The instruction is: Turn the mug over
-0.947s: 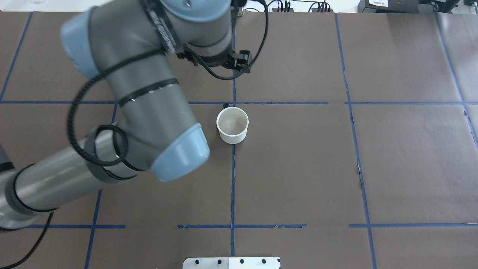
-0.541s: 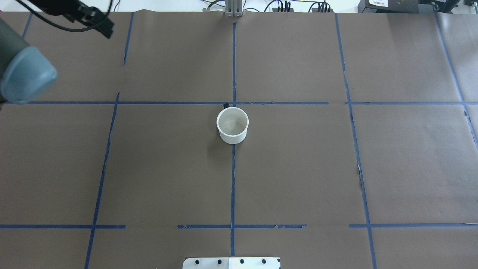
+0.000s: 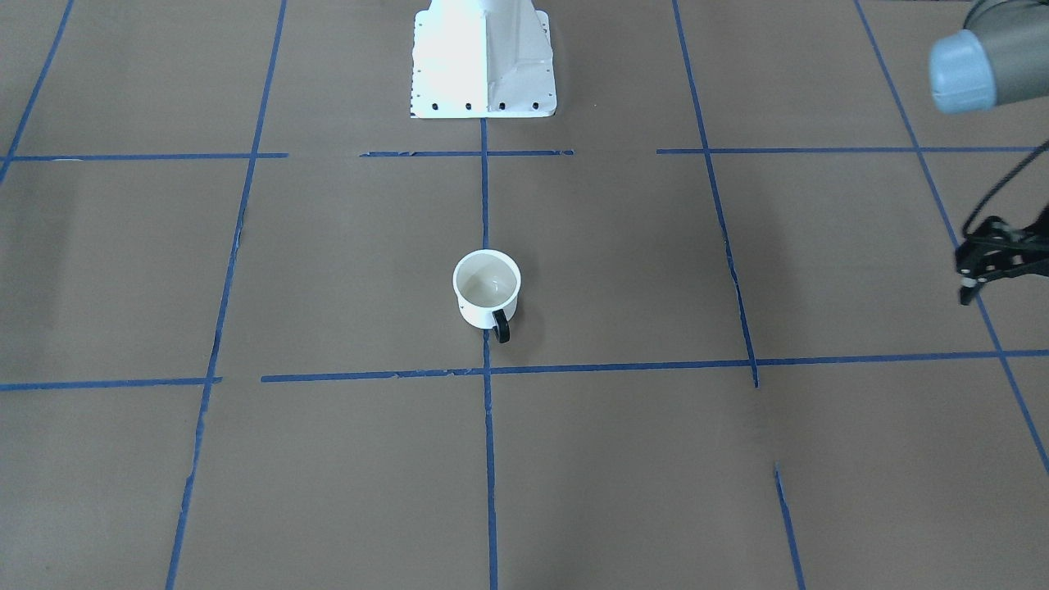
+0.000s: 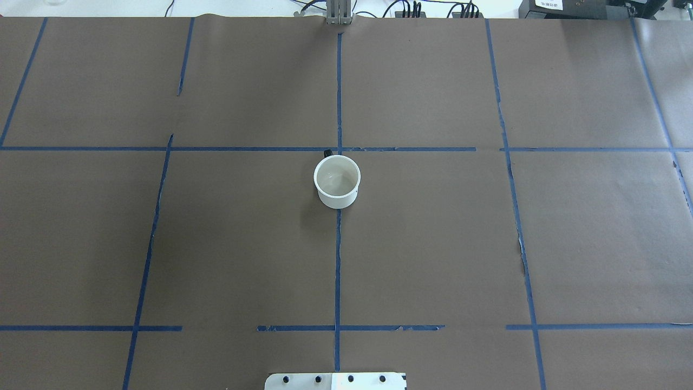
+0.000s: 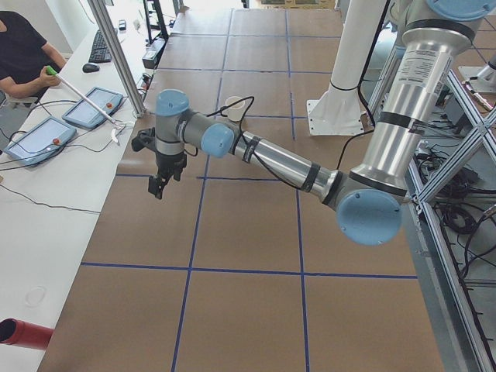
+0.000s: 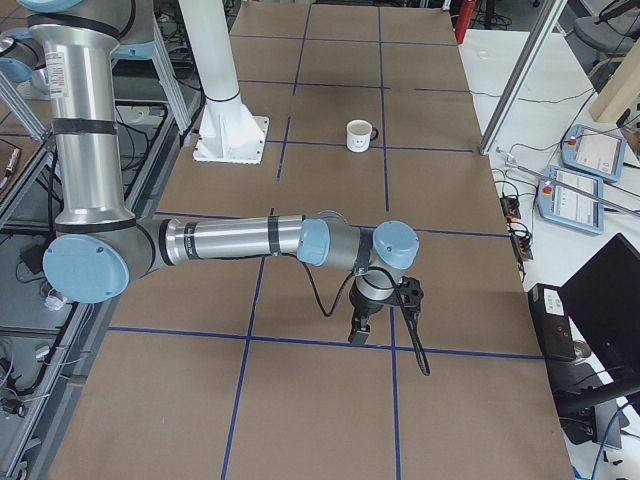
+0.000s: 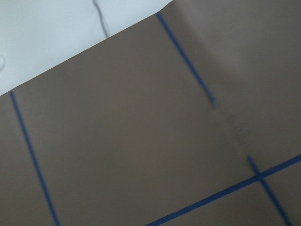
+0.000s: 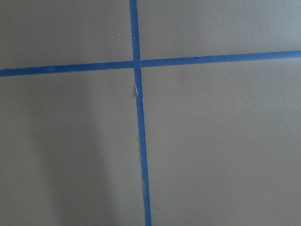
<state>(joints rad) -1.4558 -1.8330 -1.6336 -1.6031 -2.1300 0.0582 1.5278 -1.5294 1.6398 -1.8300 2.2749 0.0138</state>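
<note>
The mug (image 4: 337,181) stands upright, mouth up, at the middle of the table, and nothing touches it. In the front-facing view the white mug (image 3: 487,291) shows its black handle (image 3: 501,326) on the side away from the robot. It also shows in the left side view (image 5: 235,107) and the right side view (image 6: 359,135). My left gripper (image 3: 971,285) hangs empty far off at the table's left end, cut by the frame edge; it is open. My right gripper (image 6: 359,332) hangs over the table's right end; it is open.
The robot's white base (image 3: 483,57) stands at the near table edge. Brown paper with blue tape lines (image 4: 338,271) covers the table. An operator (image 5: 23,54) and tablets (image 5: 93,108) are at a side table beyond the far edge.
My left arm has swung away from over the mug to the left and out of the overhead view. The mug has not moved.
</note>
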